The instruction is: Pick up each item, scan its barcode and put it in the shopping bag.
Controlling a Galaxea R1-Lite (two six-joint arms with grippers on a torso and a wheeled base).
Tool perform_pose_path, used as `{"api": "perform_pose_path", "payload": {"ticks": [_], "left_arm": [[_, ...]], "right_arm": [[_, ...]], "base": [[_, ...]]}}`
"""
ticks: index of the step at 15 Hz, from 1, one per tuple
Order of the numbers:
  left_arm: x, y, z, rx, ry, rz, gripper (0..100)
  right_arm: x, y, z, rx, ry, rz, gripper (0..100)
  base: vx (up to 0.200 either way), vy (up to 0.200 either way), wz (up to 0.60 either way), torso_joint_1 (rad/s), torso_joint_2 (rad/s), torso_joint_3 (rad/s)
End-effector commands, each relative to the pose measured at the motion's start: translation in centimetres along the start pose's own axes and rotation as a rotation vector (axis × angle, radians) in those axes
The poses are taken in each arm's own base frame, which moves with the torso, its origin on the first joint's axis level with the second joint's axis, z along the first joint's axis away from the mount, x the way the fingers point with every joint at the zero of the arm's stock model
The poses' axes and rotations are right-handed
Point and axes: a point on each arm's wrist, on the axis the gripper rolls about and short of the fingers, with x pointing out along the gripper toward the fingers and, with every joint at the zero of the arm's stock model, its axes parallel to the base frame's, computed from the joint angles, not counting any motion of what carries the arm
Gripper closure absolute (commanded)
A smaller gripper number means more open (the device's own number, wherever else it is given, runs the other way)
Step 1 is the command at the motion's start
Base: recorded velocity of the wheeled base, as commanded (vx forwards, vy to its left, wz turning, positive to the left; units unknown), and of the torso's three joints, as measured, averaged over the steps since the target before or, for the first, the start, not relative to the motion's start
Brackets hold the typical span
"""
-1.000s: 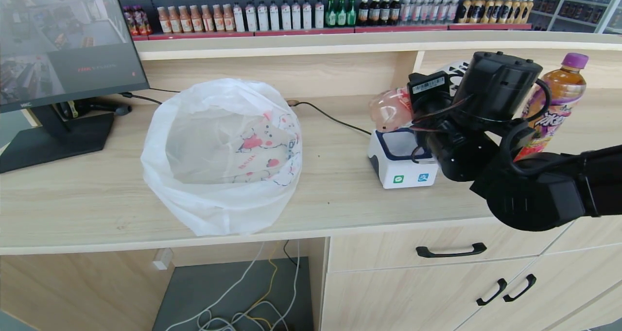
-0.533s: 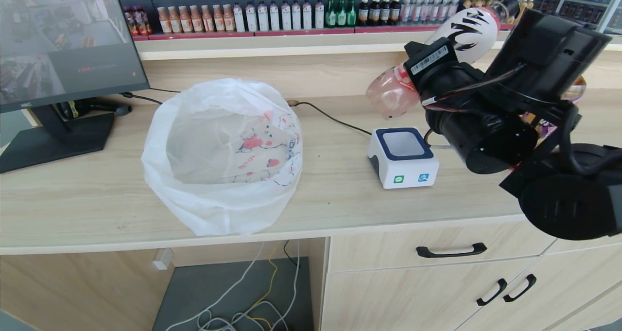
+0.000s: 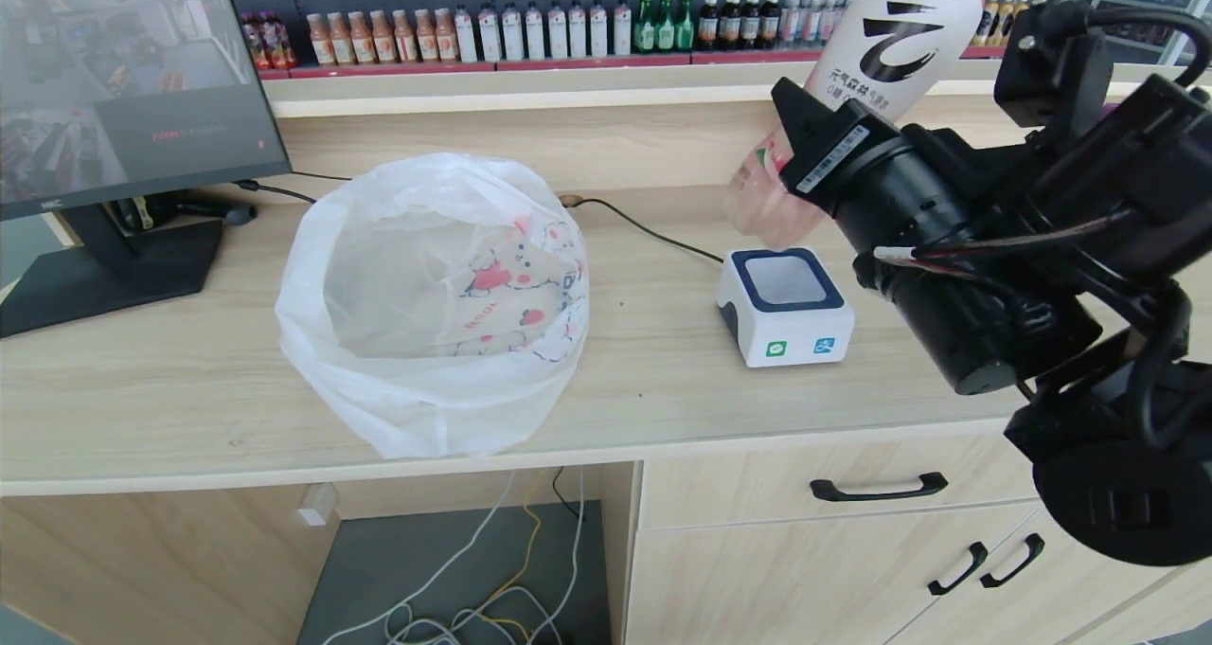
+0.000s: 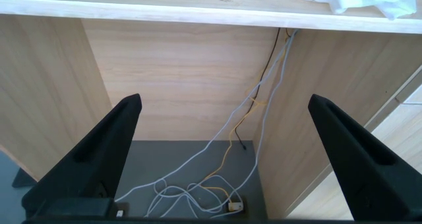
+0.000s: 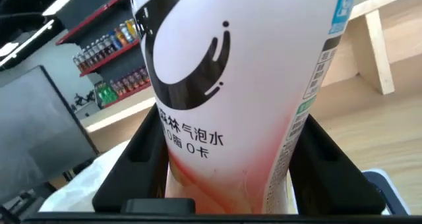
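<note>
Bottle (image 3: 876, 53) now tilts cap-up, its pink base above the scanner's (image 3: 784, 306) 12 o'clock edge, pinched in the right gripper (image 3: 816, 143). A second ago it lay low across the scanner. I'd guess the scan is done, so next comes the bag (image 3: 431, 295), at the scanner's 9 o'clock. The left gripper (image 4: 224, 105) hangs spread below the counter (image 3: 663, 389).

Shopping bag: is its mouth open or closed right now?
Open. The shopping bag stands on the counter with its rim spread wide, so the head view looks down into it.
</note>
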Motion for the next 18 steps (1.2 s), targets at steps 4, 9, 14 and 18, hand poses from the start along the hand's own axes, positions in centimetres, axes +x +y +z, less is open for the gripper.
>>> {"api": "perform_pose_path", "payload": {"ticks": [4,9,14,18], "left_arm": [[0.0,0.0,0.0,-0.001,0.0,0.0,0],[0.0,0.0,0.0,0.0,0.0,0.0,0],[0.0,0.0,0.0,0.0,0.0,0.0,0],[0.0,0.0,0.0,-0.001,0.0,0.0,0]], "right_arm": [[-2.2,-1.2,-2.2,-0.162,0.017,0.069,100],[-2.6,-1.3,-2.2,-0.217,-0.031,0.149,100],[-2.5,-3.6,-4.1,-0.356,0.017,0.214,100],[-2.3,-3.7,-4.7,-0.355,0.028,0.211,100]], "base": [[0.0,0.0,0.0,0.0,0.0,0.0],[0.0,0.0,0.0,0.0,0.0,0.0],[0.0,0.0,0.0,0.0,0.0,0.0],[0.0,0.1,0.0,0.002,0.0,0.001]]}}
